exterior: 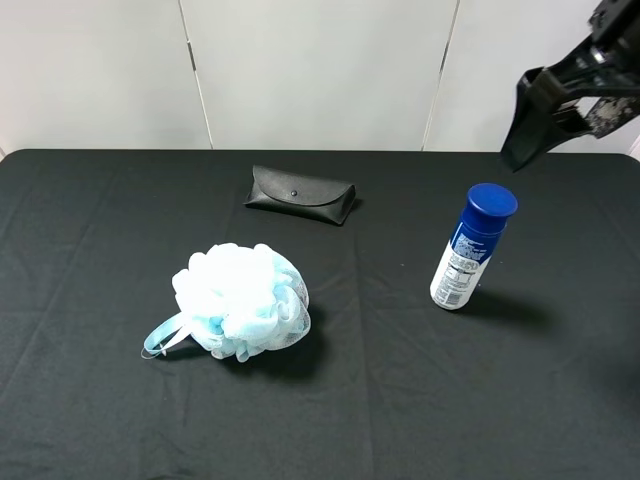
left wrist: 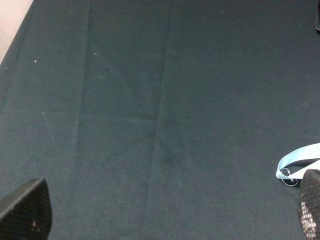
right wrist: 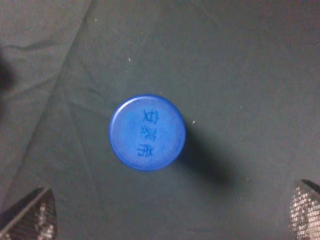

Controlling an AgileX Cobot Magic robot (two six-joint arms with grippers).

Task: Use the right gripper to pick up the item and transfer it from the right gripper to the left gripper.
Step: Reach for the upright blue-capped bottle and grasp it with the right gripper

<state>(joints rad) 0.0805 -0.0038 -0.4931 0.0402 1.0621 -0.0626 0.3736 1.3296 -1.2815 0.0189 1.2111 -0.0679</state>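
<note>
The right gripper (exterior: 538, 118) is held raised at the far right of the exterior view and is angled downward, with its fingertips (right wrist: 30, 217) spread wide apart. The left gripper (left wrist: 165, 215) is seen only by its fingertips (left wrist: 27, 210), which are likewise widely parted.

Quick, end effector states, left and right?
Left end effector: open, holding nothing.
Right end effector: open, empty, above the drink bottle.

1x drink bottle (exterior: 470, 250), 1x bath sponge (exterior: 242, 298), 1x specs case (exterior: 300, 194)
</note>
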